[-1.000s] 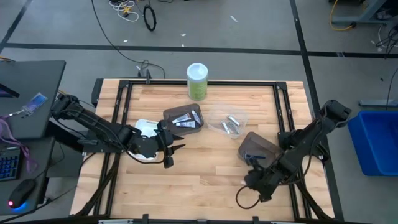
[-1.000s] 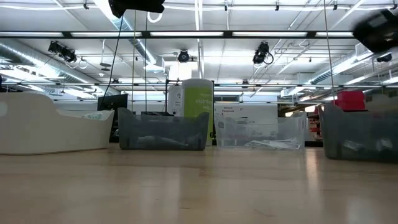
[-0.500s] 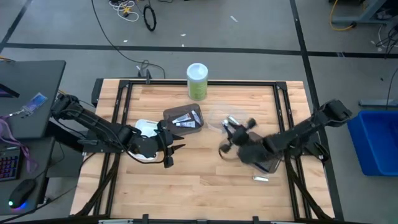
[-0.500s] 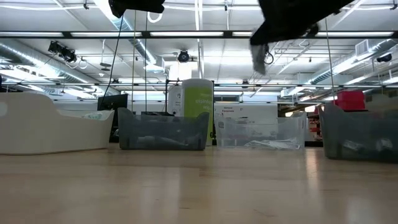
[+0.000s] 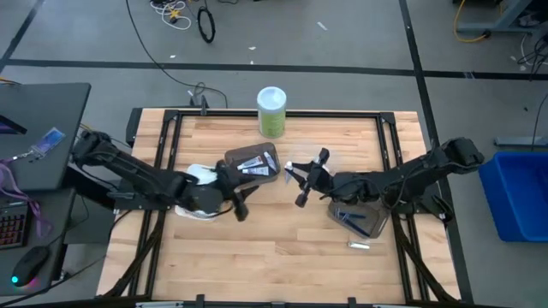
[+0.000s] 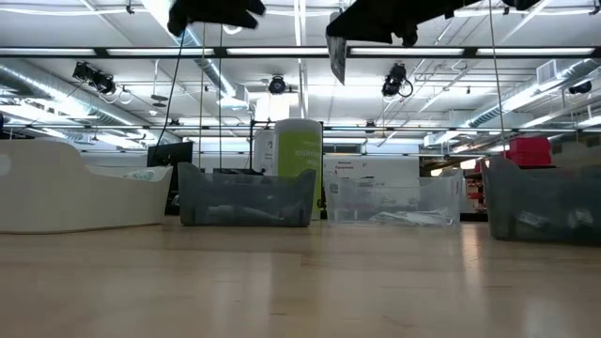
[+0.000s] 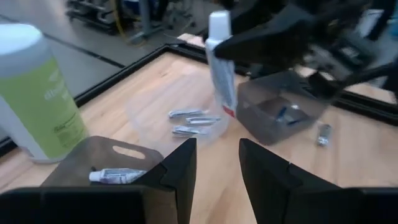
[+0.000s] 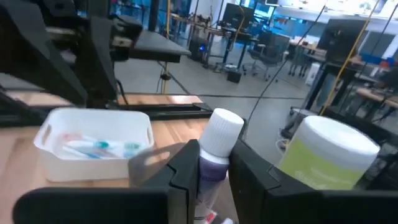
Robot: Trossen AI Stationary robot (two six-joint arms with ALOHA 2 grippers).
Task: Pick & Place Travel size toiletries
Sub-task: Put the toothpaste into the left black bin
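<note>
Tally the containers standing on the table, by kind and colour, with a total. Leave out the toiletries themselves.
White tray: 1
Dark trays: 2
Clear tray: 1
Green canister with white lid: 1
Total: 5

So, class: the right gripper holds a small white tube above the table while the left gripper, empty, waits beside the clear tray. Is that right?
Not quite. The left gripper waits beside the dark tray, as the high view shows. The right gripper does hold the white tube.
</note>
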